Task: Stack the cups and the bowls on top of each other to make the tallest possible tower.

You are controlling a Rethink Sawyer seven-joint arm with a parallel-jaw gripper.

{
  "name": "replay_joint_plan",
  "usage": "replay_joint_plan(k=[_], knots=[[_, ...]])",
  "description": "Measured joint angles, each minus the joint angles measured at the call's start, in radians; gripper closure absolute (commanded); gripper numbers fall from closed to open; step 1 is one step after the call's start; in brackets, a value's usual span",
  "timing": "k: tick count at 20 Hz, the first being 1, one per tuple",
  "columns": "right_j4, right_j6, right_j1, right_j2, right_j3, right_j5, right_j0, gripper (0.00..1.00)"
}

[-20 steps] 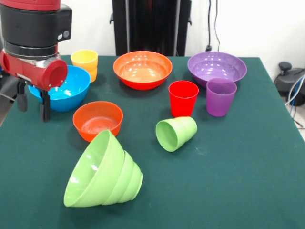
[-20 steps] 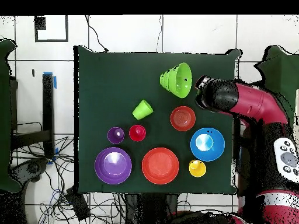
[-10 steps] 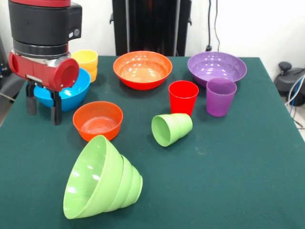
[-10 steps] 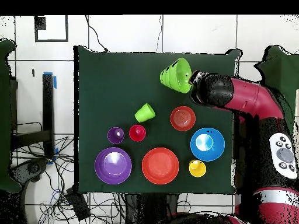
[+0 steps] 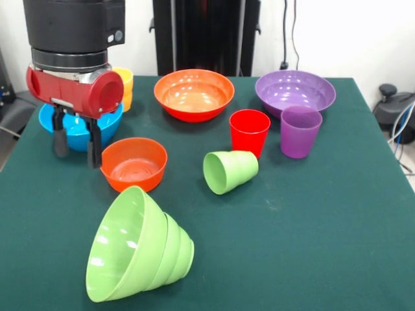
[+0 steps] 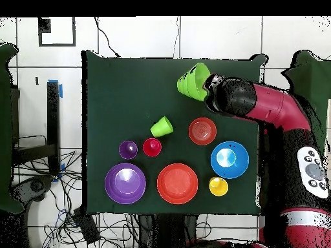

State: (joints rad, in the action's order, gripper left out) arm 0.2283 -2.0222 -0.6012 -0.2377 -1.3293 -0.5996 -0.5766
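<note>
My gripper (image 5: pixel 76 139), fingers apart and empty, hangs upper left; the tipped light-green bowls (image 5: pixel 138 245) lie below-right, mouth facing lower left.

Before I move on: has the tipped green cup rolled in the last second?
Yes. In the front view the tipped green cup has rolled slightly left, away from the purple cup and toward the small orange-red bowl.

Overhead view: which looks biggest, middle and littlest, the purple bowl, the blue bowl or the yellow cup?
1. Purple bowl, the widest circle.
2. Blue bowl, clearly smaller across.
3. Yellow cup, by far the smallest.
</note>
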Motion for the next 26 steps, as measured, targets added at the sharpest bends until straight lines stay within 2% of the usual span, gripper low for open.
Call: replay_joint_plan(k=[8, 20, 26], knots=[[-0.061, 0.000, 0.003, -0.021, 0.000, 0.001, 0.021, 0.00], [-0.068, 0.000, -0.023, -0.046, -0.003, 0.001, 0.091, 0.00], [-0.068, 0.000, -0.015, -0.047, -0.003, 0.001, 0.148, 0.00]])
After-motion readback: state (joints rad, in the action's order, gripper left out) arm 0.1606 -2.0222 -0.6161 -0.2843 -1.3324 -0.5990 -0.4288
